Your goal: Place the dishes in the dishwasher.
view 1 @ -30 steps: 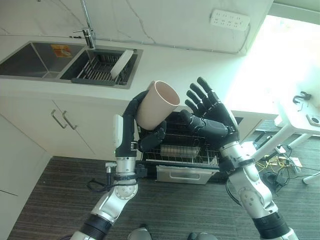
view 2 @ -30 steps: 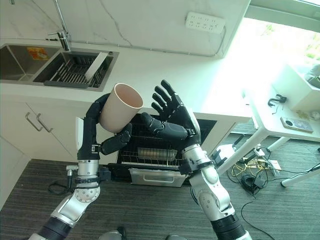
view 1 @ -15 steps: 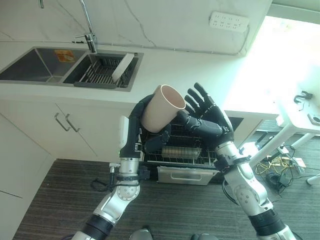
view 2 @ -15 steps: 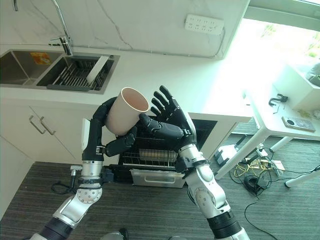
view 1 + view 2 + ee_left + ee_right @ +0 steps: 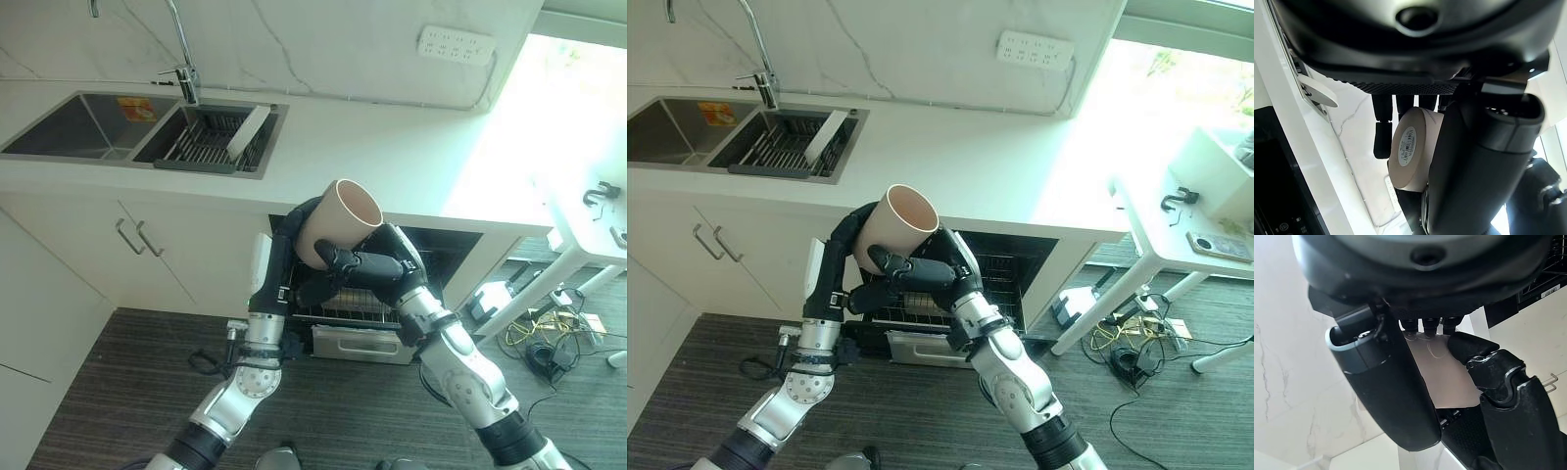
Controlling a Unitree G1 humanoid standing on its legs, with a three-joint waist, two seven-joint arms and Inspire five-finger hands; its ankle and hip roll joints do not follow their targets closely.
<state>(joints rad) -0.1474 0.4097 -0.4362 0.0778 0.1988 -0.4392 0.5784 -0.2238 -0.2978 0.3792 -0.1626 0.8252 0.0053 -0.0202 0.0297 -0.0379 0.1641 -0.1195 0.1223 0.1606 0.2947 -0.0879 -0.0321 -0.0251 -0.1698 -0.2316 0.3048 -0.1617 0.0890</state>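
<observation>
Both the left hand [image 5: 312,282] and right hand [image 5: 377,269] curl around the beige cup [image 5: 333,225], mid-handover above the dishwasher rack [image 5: 367,311]; next, the left hand should release.

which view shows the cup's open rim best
The left eye view: the beige cup tilts its open mouth toward the camera, held between the left hand and right hand. The right eye view nearly matches. The wrist views show its base and side.

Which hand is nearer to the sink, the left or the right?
Left. The left hand grips the cup on the side towards the sink. The right hand wraps the cup from the far side, farther from the sink.
</observation>
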